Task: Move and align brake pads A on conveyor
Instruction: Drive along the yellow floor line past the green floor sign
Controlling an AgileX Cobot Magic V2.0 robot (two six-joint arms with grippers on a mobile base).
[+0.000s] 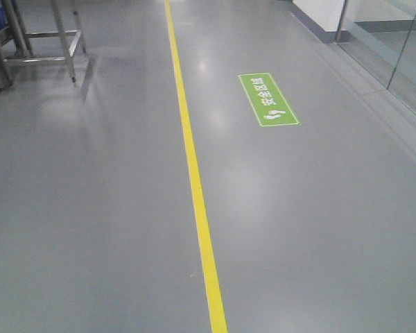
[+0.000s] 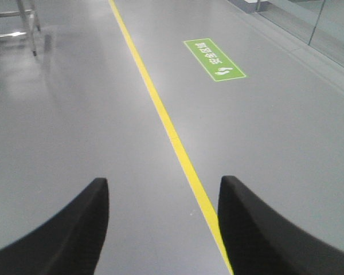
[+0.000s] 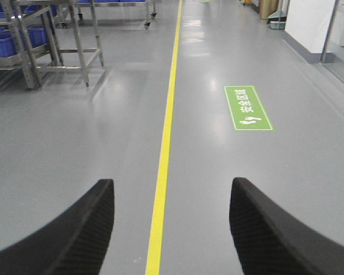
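No brake pads and no conveyor show in any view; both are out of view. My left gripper (image 2: 163, 189) is open, its two black fingers wide apart over bare grey floor, with nothing between them. My right gripper (image 3: 172, 192) is open too, its ribbed black fingers spread either side of the yellow floor line (image 3: 163, 149) and holding nothing. Neither arm appears in the front-facing view.
Grey factory floor with a yellow line (image 1: 194, 173) running away from me and a green floor sign (image 1: 267, 98) to its right. Steel rack legs (image 1: 62, 41) stand far left; racks with blue bins (image 3: 28, 37) stand further back. A glass wall (image 1: 395, 48) runs along the right.
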